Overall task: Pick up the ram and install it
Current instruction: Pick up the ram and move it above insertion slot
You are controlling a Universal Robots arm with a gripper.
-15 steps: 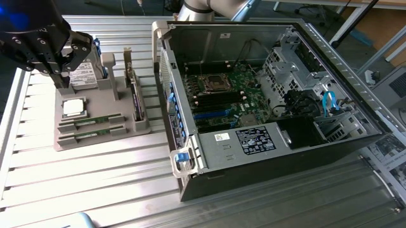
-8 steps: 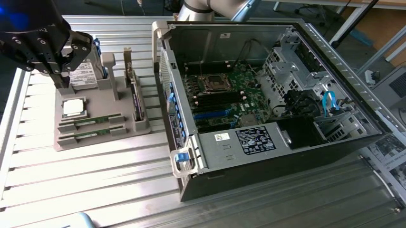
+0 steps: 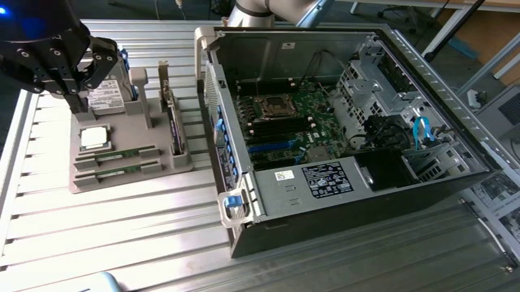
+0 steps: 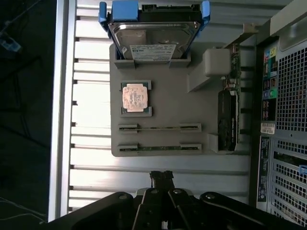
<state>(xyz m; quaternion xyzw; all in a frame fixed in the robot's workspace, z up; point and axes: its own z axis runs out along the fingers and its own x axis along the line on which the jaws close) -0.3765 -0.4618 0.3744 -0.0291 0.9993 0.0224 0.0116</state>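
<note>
Two ram sticks lie edge-up in parallel slots of a grey holder [image 3: 122, 182]: one ram stick [image 3: 114, 157] [image 4: 159, 128] and, beside it, a second ram stick [image 3: 114, 173] [image 4: 159, 147]. My black gripper [image 3: 79, 104] [image 4: 161, 176] hangs above the holder at the exterior view's left, over the hard drive and processor end. Its fingers are shut together with nothing between them. It is clear of both sticks. The open computer case [image 3: 382, 176] lies at the exterior view's right, with the motherboard [image 3: 284, 121] exposed.
On the same holder sit a silver hard drive with blue rails [image 3: 106, 97] [image 4: 153, 33], a square processor chip [image 3: 95, 137] [image 4: 135, 97] and an upright expansion card [image 3: 173, 121] [image 4: 228, 120]. Everything rests on a ribbed metal table [image 3: 122, 243]. The case's side wall [image 4: 288, 96] stands close to the holder.
</note>
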